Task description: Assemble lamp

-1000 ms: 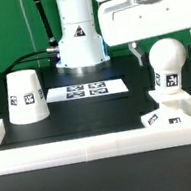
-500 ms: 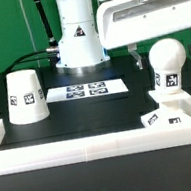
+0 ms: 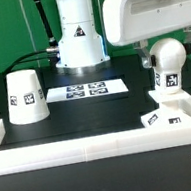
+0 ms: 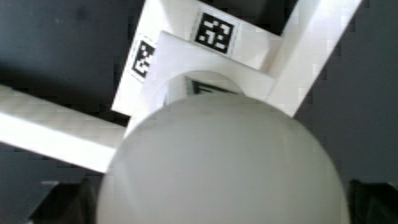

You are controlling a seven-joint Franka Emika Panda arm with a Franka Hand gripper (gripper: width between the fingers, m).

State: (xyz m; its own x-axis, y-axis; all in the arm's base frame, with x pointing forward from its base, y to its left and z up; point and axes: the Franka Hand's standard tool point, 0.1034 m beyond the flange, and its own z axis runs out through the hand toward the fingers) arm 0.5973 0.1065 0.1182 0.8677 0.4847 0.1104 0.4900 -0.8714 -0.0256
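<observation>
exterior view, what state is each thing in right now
lamp shade: standing alone, wide end down
bulb post: upright on the base
base: flat on the table, under the bulb post
gripper: open, over the bulb post's round head

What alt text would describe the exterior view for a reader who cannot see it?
An open pincer straddles the round head of a white bulb post standing on its base, at the exterior view's right. A cone shade stands apart at the left, on a black table.

Arm (image 3: 75,26) upright, jaws pointing down, spread apart (2 fingers (image 3: 143,55) showing)
</observation>
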